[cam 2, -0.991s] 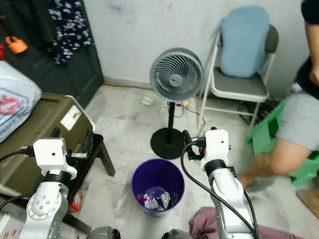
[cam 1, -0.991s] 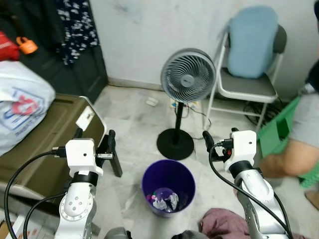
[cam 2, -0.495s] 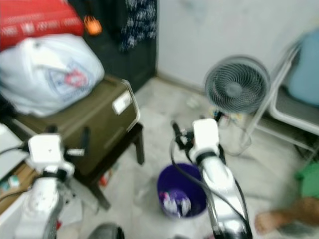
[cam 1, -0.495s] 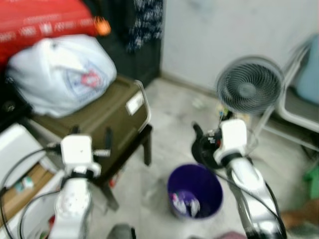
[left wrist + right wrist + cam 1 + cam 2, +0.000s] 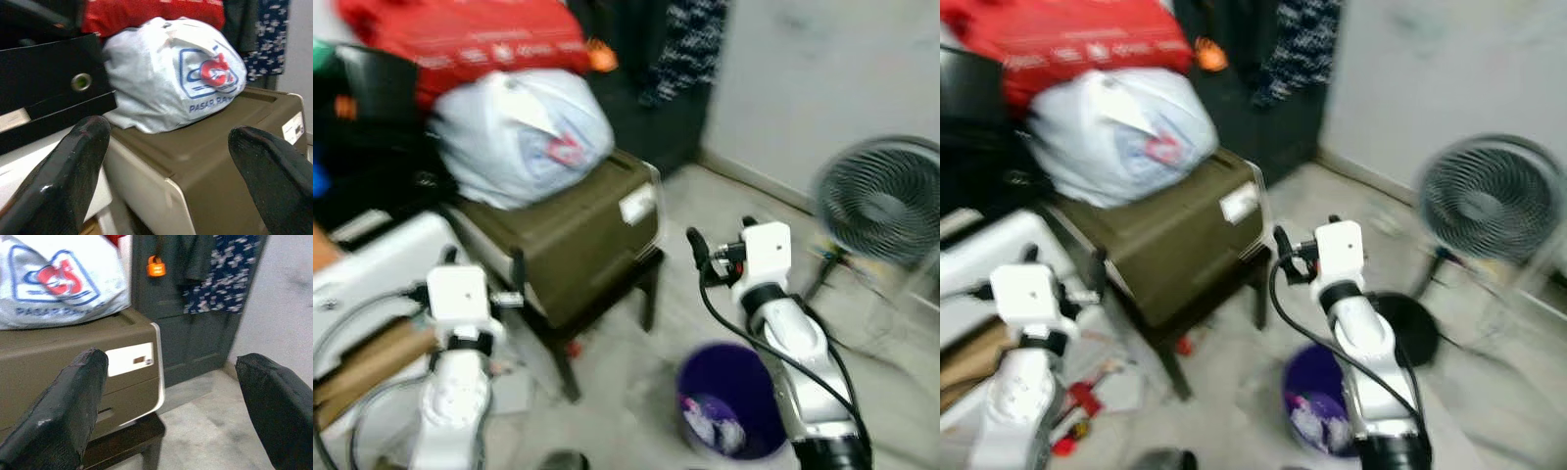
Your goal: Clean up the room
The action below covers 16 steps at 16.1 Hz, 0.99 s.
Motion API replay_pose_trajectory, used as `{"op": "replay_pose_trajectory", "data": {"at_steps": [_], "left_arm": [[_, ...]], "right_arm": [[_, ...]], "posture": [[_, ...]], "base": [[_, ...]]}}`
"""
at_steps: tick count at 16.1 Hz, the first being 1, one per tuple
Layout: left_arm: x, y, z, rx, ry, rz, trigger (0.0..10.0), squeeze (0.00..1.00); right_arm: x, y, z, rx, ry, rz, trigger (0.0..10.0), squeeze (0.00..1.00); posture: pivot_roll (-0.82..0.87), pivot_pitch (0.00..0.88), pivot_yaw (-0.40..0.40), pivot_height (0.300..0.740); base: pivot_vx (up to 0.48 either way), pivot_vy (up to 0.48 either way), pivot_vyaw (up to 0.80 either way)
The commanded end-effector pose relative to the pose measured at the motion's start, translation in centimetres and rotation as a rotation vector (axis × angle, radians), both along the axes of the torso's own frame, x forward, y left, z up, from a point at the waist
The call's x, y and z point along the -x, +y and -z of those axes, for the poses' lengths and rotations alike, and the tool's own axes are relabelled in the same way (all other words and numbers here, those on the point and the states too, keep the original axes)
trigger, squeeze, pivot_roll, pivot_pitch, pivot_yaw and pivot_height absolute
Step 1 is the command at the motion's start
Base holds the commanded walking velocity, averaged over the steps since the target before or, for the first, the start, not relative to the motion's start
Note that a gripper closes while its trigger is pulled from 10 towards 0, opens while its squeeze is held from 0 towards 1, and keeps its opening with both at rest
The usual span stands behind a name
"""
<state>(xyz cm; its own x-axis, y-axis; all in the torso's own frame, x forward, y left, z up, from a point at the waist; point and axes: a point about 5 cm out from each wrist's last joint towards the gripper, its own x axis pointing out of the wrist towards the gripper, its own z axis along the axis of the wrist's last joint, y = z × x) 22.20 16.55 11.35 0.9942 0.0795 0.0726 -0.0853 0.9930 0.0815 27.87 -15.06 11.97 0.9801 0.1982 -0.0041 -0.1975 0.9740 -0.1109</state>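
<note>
Risk: head views blurred, nothing targeted. Left gripper (image 5: 171, 171) and right gripper (image 5: 171, 406) both spread wide, empty, raised near brown case (image 5: 573, 240). Purple bin (image 5: 729, 397) close below right arm; kick could tip it.

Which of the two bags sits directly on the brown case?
The white plastic bag with the red and blue logo; the red bag lies behind it.

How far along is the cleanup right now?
Some trash already sits in the purple bin. Nothing is in hand: the left gripper and right gripper are both open and empty. Left: litter on the floor beside the brown case.
</note>
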Motion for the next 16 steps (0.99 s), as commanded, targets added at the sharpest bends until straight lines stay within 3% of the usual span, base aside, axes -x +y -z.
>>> {"op": "replay_pose_trajectory", "data": {"at_steps": [1, 6, 9, 13, 16], "left_arm": [[0.0, 0.0, 0.1, -0.015, 0.009, 0.006, 10.0, 0.00], [0.6, 1.3, 0.4, -0.054, 0.039, -0.094, 10.0, 0.00], [1.1, 2.9, 0.9, -0.057, 0.084, -0.188, 10.0, 0.00], [1.0, 2.9, 1.3, -0.038, 0.135, -0.215, 10.0, 0.00], [1.6, 2.6, 1.3, -0.045, 0.122, -0.154, 10.0, 0.00]], "right_arm": [[-0.3, 0.1, -0.1, -0.010, -0.003, 0.006, 10.0, 0.00], [0.1, 0.0, 0.4, -0.031, 0.017, 0.028, 10.0, 0.00], [0.8, -0.5, 1.1, -0.054, 0.057, 0.054, 10.0, 0.00], [-0.2, -0.3, 0.4, -0.064, 0.034, 0.056, 10.0, 0.00], [0.2, -0.4, 0.5, -0.063, 0.044, 0.051, 10.0, 0.00]], "posture": [[-0.10, 0.000, 0.014, 0.740], [-0.10, 0.000, 0.022, 0.740], [-0.11, 0.000, 0.029, 0.740], [-0.11, 0.000, 0.025, 0.740], [-0.10, 0.000, 0.017, 0.740]], "base": [[0.000, 0.000, 0.80], [0.000, 0.000, 0.80], [0.000, 0.000, 0.80], [0.000, 0.000, 0.80], [0.000, 0.000, 0.80]]}}
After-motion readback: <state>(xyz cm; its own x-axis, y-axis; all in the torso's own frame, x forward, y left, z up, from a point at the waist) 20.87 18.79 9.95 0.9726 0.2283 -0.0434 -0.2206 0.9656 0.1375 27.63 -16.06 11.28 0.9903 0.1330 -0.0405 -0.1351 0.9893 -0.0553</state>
